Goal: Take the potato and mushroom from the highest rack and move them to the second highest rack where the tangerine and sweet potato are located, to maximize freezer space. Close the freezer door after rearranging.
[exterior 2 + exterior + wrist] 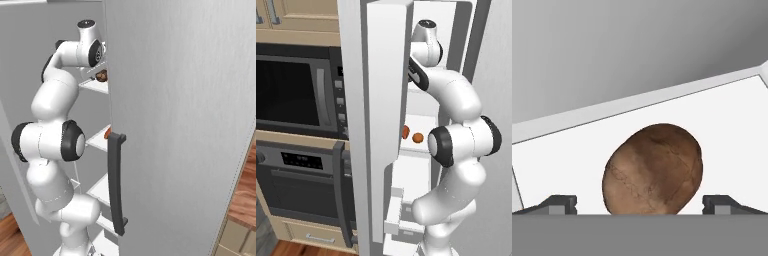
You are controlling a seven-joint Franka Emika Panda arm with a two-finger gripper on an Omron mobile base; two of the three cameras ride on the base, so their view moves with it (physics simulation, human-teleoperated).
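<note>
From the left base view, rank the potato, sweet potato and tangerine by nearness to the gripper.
1. Potato: between the open gripper fingers, top rack.
2. and 3. Sweet potato and tangerine: side by side on the rack below, too close to call; tangerine on the right.

A black-fronted microwave and wall oven (296,90) are stacked in light wood cabinetry (301,20) on the left. Reddish wood flooring (245,185) is seen low down.
</note>
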